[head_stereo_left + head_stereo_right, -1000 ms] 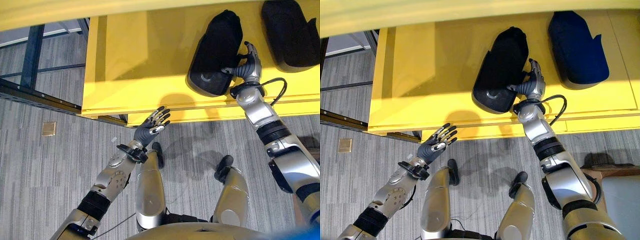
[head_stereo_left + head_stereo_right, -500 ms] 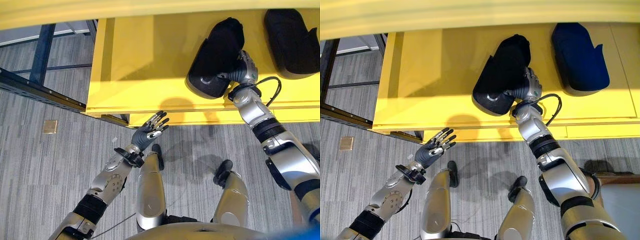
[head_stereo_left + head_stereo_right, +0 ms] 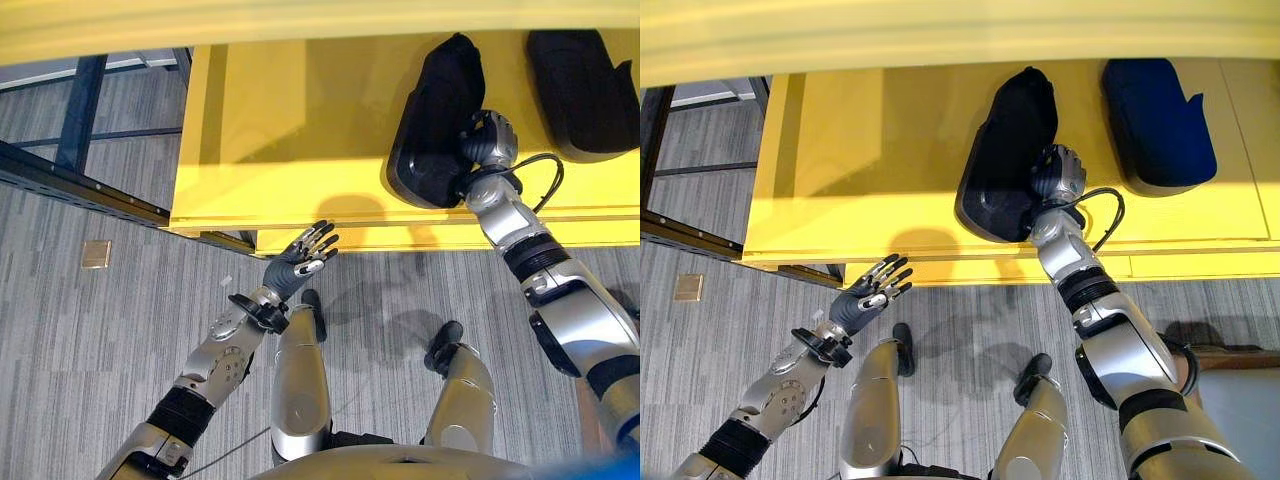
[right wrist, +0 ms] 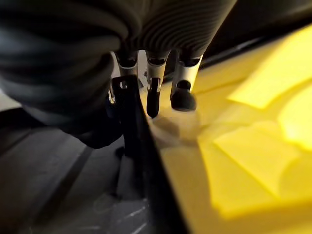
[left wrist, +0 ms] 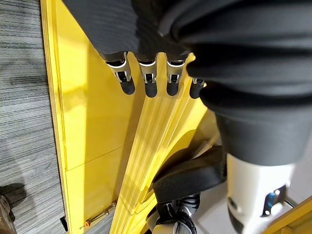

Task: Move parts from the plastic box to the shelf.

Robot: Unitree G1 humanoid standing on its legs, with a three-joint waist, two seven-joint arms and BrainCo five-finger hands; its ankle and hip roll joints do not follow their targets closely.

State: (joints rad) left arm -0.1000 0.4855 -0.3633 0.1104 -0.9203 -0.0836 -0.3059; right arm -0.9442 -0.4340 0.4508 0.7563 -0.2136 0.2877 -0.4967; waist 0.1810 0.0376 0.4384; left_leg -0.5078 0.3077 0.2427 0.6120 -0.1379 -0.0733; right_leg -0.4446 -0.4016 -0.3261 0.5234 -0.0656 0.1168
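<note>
the right hand (image 3: 1058, 172) is up on the yellow shelf (image 3: 870, 150), its curled fingers (image 4: 152, 95) set against the right edge of a black part (image 3: 1010, 150), and from its wrist view the fingers hook over that part's thin dark rim, so it reads as gripping the part; the part lies flat on the shelf surface, long axis running away from the robot and leaning a little to the right, its rounded near end close to the shelf's front lip; a second dark part (image 3: 1155, 120) lies on the same shelf just to the right, apart from the first and untouched; the left hand (image 3: 300, 260) hangs below the shelf's front edge over the grey striped floor (image 3: 90, 330), palm up, fingers (image 5: 146, 80) spread and straight, holding nothing; a blue-grey metal frame (image 3: 70, 130) stands at the far left beside the shelf
</note>
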